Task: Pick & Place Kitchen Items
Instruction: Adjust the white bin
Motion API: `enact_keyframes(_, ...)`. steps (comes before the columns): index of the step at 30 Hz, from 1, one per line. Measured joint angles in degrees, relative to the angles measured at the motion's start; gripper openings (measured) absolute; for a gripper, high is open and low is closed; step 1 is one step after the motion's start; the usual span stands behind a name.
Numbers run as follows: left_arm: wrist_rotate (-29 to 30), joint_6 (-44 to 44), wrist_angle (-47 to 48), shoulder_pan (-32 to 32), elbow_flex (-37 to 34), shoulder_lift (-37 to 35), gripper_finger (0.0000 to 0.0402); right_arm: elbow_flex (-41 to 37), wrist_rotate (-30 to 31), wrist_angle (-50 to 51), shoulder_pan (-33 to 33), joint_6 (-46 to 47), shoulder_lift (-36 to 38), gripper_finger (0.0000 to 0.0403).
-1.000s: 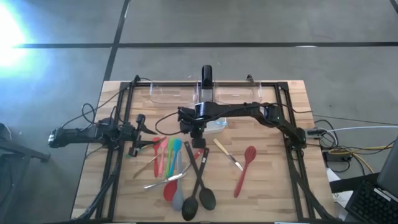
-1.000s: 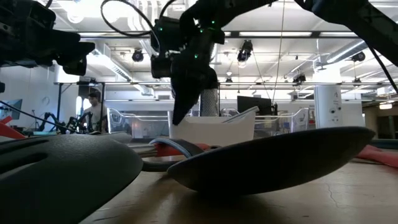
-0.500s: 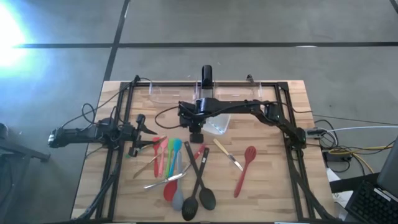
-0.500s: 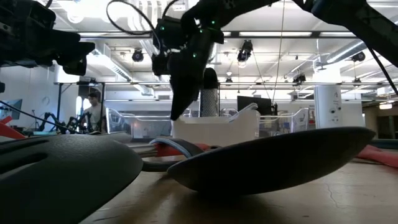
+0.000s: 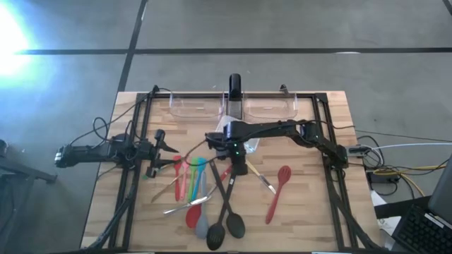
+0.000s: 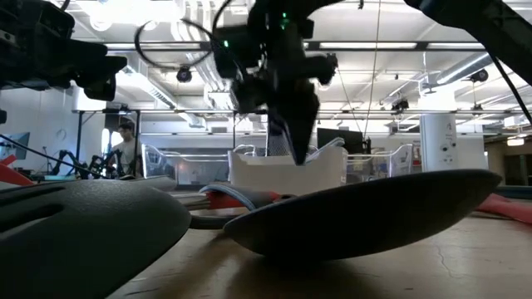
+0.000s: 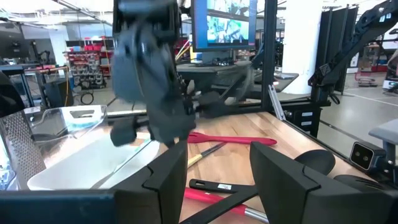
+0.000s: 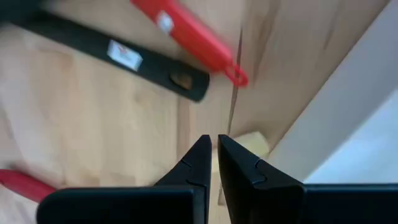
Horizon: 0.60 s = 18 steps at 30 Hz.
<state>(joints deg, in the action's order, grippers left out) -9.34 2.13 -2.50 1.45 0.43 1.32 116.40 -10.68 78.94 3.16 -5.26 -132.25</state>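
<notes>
The kitchen items point(image 5: 205, 194) are seen spread over the middle of the worktop point(image 5: 311, 219), toward its front edge, one already in the white dish. The right gripper point(image 8: 212, 152) is poised just above them beside the white dish point(image 5: 247, 144), fingers nearly clenched and empty. The left gripper point(image 5: 164, 144) is parked near the left edge, fingers half released. A reach appears under way; opening is judged necessary before any grasp.
</notes>
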Motion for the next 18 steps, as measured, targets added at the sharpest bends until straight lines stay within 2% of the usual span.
enact_keyframes(5,0.0,0.0,0.0,0.0,0.0,0.0,0.0179,-4.8,0.9,-0.9,0.6,0.8,0.0,0.0027)
enact_keyframes(10,0.0,0.0,0.0,0.0,0.0,0.0,0.0179,-7.9,6.3,-1.1,1.3,1.9,0.5,0.0027)
enact_keyframes(14,0.0,0.0,0.0,0.0,0.0,0.0,0.0179,-8.4,7.6,-1.9,1.3,2.2,1.1,0.0027)
enact_keyframes(18,0.0,0.0,0.0,0.0,0.0,0.0,0.0179,-8.7,13.2,-3.8,1.1,2.3,2.5,0.0027)
